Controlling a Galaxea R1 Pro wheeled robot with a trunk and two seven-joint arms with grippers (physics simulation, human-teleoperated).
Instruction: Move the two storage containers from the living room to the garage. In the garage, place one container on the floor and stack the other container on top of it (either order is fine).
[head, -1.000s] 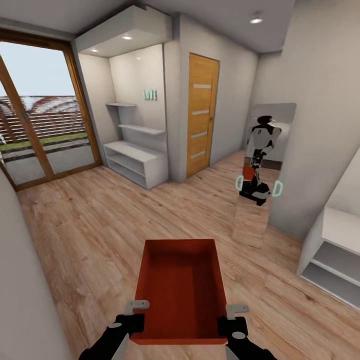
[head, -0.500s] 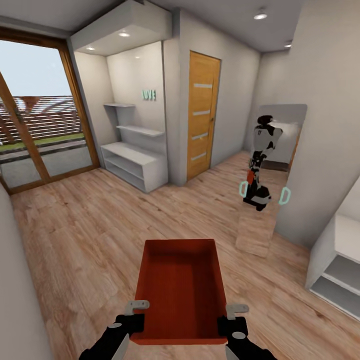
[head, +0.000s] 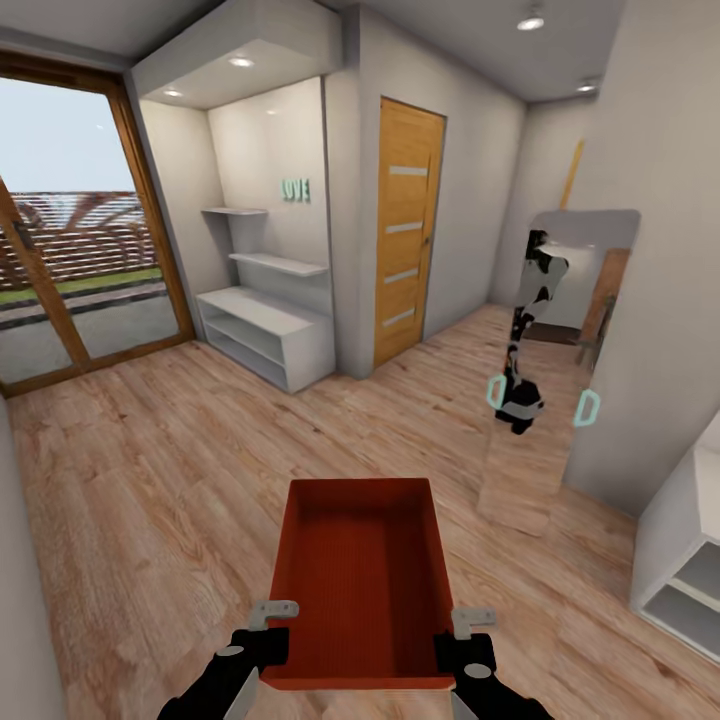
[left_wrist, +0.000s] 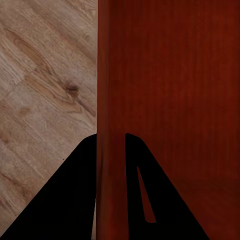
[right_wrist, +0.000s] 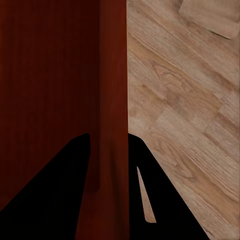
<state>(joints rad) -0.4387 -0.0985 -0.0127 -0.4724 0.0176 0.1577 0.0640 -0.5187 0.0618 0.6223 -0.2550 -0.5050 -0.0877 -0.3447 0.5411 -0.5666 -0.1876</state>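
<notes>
Jaws of both grippers are clamped on the side walls of one orange-red storage container (head: 360, 585): the left gripper (head: 262, 630) pinches its left wall, the right gripper (head: 464, 638) its right wall, and each wrist view shows a thin red wall running between the two dark fingers. Carried level in front of the trunk, the container hangs above the light wood-plank floor (head: 160, 470), well short of the wooden door (head: 407, 230) ahead. By my reading the task is early: this bin is in transit, no concrete floor is in sight, and setting down, fetching the second bin and stacking all remain.
</notes>
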